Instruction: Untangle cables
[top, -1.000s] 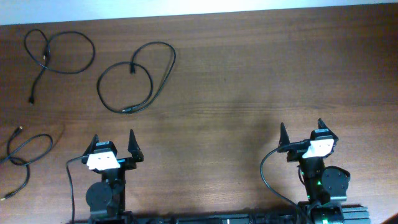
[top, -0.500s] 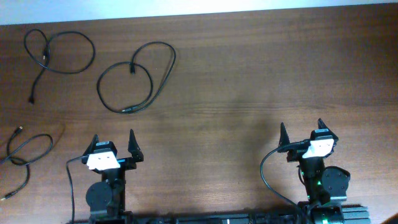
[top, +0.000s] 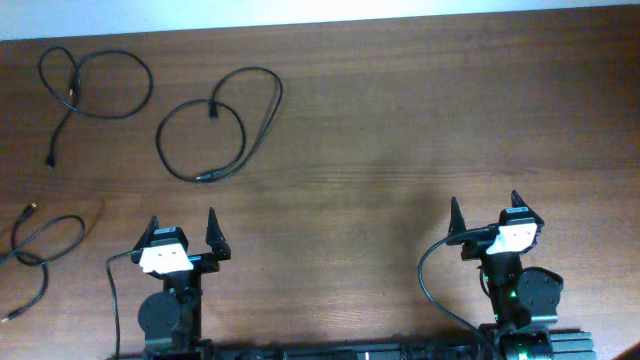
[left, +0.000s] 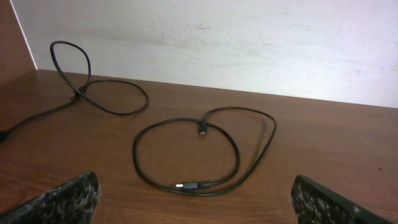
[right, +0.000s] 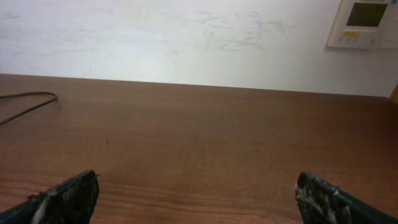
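Observation:
Three thin black cables lie apart on the wooden table. One cable (top: 95, 75) loops at the far left corner, also in the left wrist view (left: 93, 93). A second cable (top: 240, 120) forms a double loop left of centre; its silvery plug shows in the left wrist view (left: 189, 185). A third cable (top: 45, 250) lies at the left edge. My left gripper (top: 182, 232) is open and empty near the front edge, short of the second cable. My right gripper (top: 484, 213) is open and empty at the front right, far from all cables.
The table (top: 400, 130) is dark brown wood with a white wall (right: 186, 37) behind its far edge. A thermostat panel (right: 367, 22) hangs on the wall at the right. Thicker black arm wires (top: 430, 280) curve by the arm bases.

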